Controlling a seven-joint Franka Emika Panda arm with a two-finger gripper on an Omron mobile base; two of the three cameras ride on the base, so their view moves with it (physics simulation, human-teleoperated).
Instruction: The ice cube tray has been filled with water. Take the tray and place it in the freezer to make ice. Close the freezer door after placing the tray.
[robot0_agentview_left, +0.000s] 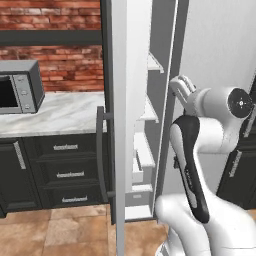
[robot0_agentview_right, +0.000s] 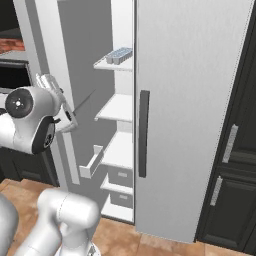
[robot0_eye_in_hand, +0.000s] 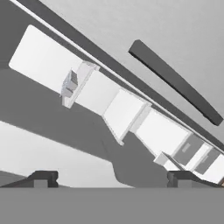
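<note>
The ice cube tray (robot0_agentview_right: 119, 54) already sits on the freezer (robot0_agentview_right: 116, 107)'s top shelf, near its front edge, so you have only the closing left. Your gripper (robot0_eye_in_hand: 113, 178) holds nothing, tips set wide apart, facing the shelves from outside. To the left the freezer door (robot0_agentview_left: 118, 125) stands open, its handle (robot0_agentview_left: 101, 155) toward the counter; you probably need to get behind it to push.

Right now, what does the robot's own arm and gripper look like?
The arm is glossy white with rounded, bulbous links and a dark stripe down one link. A round dark joint cap with a small centre marking sits at the wrist. The gripper ends in two small dark blocky fingertips. No cables show.
</note>
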